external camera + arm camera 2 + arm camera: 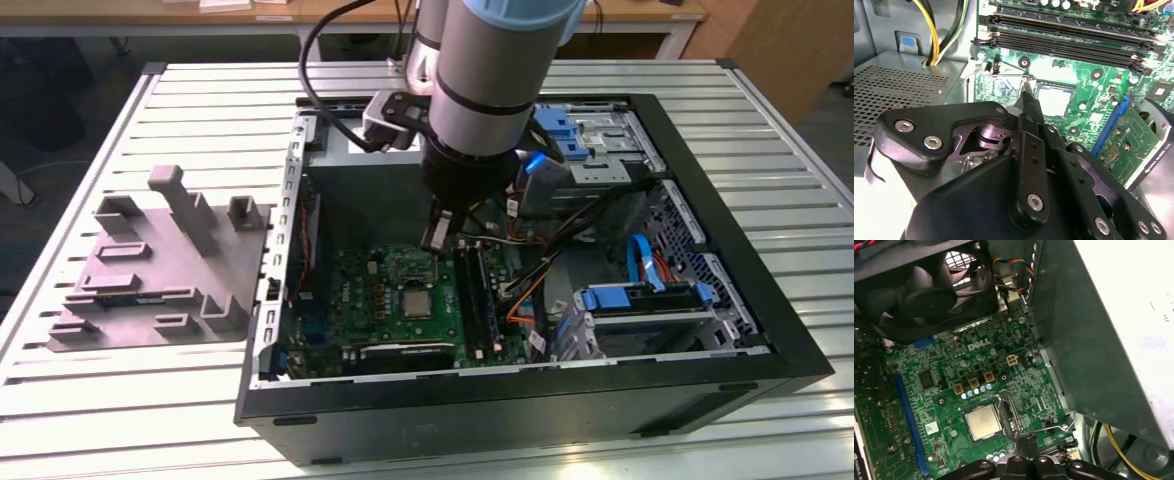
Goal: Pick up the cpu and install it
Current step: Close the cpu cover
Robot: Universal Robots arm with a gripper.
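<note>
With its fingers (1026,102) pressed together empty just beside the seated cpu (1054,99), the gripper (1029,442) risks snagging the socket lever.

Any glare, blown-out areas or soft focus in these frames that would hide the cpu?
In the first wrist view the grey side panel is washed out to white, yet the cpu reads clearly. In the second wrist view the cpu glares pale and the near pincer body looks soft. In the exterior view, lighting is even.
</note>
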